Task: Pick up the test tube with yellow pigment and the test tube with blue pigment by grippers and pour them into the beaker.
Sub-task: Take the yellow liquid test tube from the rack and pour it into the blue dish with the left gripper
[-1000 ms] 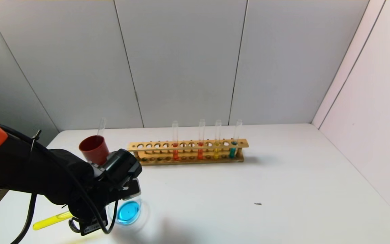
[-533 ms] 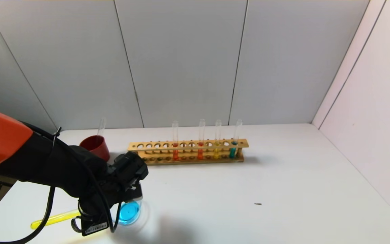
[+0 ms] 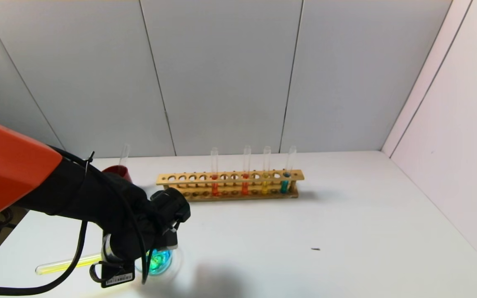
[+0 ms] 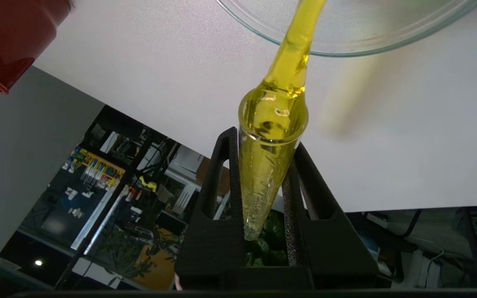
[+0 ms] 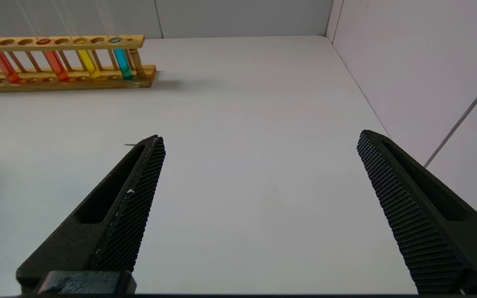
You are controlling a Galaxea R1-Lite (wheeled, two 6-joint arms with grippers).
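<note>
Head view: left tool (image 3: 162, 248) at near-left desk (image 3: 346, 231), clamped on test tube with yellow pigment (image 3: 66, 265), tipped over beaker (image 3: 160, 261). Left wrist view: stream entering rim; overshoot risks spillage. Right wrist view: right tool (image 5: 259, 207) wide open, empty.

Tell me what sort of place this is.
Most likely a mock chemistry bench inside a robot lab: a wooden rack of test tubes with coloured liquids, a glass beaker on a white table walled by plain panels, and cluttered workshop shelves glimpsed past the table edge in the left wrist view.
</note>
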